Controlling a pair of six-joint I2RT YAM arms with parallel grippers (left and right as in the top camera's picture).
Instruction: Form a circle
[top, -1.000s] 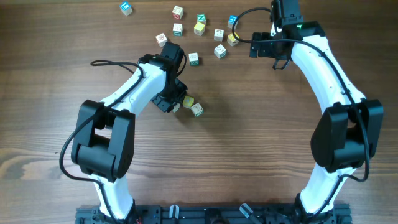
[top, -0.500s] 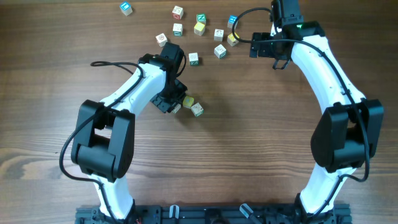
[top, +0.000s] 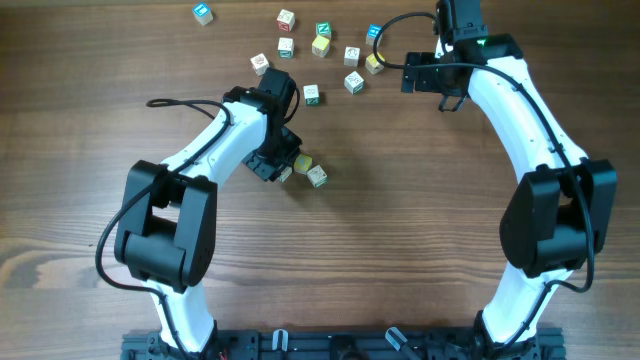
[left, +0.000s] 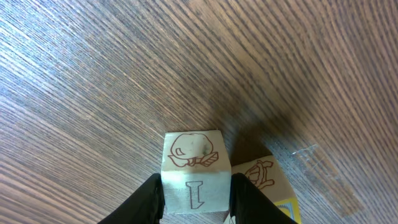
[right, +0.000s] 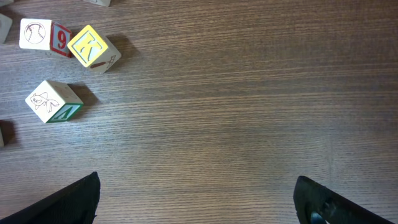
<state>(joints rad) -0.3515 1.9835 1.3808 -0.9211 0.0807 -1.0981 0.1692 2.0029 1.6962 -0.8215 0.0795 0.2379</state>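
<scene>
- Left gripper (left: 196, 200) is narrowed, its fingers (left: 151, 198) pressing both sides of a white letter cube (left: 193, 163).
- Right gripper (right: 198, 202) is spread wide, holding nothing, over the table (right: 249, 93).

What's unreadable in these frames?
Overhead: I cube, clamped in the left gripper, is largely hidden beneath it.
Left wrist: neighbouring cube is cut off by the bottom edge.
Overhead: scattered cubes' letters are too small.
Right wrist: the open right gripper is mostly cut off by the bottom edge.
</scene>
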